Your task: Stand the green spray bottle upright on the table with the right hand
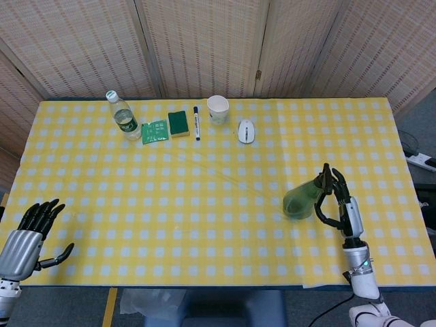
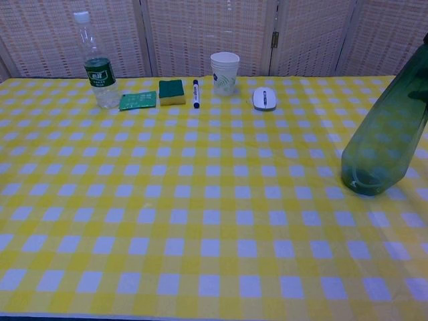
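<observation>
The green spray bottle [image 1: 300, 201] rests with its base on the yellow checked table [image 1: 204, 204] at the right, leaning towards the robot's right side. In the chest view the bottle [image 2: 382, 144] tilts to the right and its top runs out of the frame. My right hand [image 1: 339, 204] holds the bottle's upper part, fingers curled around the neck on its right side. My left hand [image 1: 28, 235] hangs open over the table's front left corner, holding nothing. Neither hand shows clearly in the chest view.
Along the far edge stand a clear water bottle [image 1: 122, 116], a green packet [image 1: 155, 131], a green sponge [image 1: 178, 123], a marker [image 1: 196, 122], a paper cup [image 1: 218, 109] and a white mouse [image 1: 246, 131]. Woven screens close off the back.
</observation>
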`<state>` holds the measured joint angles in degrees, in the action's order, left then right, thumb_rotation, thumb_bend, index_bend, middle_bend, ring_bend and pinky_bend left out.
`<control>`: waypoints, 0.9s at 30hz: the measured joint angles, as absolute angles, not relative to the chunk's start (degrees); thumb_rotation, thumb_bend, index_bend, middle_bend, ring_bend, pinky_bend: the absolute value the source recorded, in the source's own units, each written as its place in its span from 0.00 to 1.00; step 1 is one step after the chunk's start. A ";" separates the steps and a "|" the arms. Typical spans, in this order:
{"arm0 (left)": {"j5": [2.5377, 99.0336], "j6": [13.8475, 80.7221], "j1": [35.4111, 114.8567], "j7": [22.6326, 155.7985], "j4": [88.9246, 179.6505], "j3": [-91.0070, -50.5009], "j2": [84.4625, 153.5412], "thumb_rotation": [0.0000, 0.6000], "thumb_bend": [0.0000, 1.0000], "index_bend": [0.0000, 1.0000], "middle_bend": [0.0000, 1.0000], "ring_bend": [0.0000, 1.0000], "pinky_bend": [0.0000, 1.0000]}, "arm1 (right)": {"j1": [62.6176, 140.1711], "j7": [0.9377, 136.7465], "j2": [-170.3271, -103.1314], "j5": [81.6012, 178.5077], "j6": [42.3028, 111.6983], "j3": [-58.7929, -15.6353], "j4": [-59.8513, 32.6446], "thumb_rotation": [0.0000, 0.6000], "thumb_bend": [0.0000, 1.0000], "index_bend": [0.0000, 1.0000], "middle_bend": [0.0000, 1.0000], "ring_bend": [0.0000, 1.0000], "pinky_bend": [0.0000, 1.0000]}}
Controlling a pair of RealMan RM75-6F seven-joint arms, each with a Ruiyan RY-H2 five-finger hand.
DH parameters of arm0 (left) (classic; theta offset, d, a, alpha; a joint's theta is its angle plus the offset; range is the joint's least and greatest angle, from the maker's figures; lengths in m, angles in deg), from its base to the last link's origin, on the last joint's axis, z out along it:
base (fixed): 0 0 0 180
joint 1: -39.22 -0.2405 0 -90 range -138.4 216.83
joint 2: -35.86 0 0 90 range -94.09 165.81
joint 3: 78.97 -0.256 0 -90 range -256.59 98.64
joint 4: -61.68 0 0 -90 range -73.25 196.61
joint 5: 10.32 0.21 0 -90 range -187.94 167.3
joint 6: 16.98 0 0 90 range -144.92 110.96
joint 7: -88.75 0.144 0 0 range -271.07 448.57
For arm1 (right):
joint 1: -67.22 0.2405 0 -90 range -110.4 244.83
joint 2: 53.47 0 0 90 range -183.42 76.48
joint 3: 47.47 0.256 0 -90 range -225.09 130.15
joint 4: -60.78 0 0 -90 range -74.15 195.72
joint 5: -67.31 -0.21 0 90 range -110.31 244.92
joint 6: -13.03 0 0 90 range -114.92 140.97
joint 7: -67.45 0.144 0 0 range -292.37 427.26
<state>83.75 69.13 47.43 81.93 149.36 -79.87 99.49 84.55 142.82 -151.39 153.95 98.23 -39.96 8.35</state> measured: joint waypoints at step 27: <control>86.96 74.70 45.84 89.22 148.65 -79.38 102.25 0.29 0.35 0.00 0.07 0.00 0.00 | 71.37 77.55 -120.91 152.40 106.82 -46.66 -23.71 1.00 0.40 0.04 0.00 0.01 0.00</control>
